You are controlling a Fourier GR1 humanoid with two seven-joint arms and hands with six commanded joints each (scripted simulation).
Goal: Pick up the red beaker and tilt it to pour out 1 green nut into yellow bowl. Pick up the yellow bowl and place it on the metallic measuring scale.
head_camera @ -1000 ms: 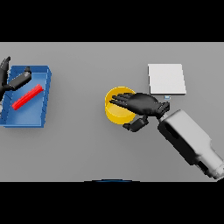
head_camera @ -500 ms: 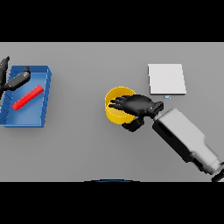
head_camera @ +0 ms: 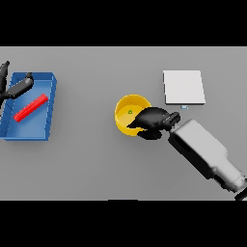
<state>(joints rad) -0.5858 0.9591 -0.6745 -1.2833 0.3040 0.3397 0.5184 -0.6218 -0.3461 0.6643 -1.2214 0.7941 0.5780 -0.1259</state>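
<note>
My right hand [head_camera: 153,121] curled over the yellow bowl's [head_camera: 126,108] four-o'clock rim, green nut [head_camera: 130,112] inside, scale [head_camera: 183,87] at two o'clock, left hand [head_camera: 13,89] relaxed over blue tray [head_camera: 50,103].

no text, label, brand, number or sign was legible anywhere in the head view. the faces where markings might have stood were plain: the yellow bowl [head_camera: 126,111], the metallic measuring scale [head_camera: 183,87] with a small blue-tinted tab at its near edge too small to read, the blue tray [head_camera: 46,108] and the red beaker [head_camera: 31,107] lying in it, and the grey desk [head_camera: 87,164].
</note>
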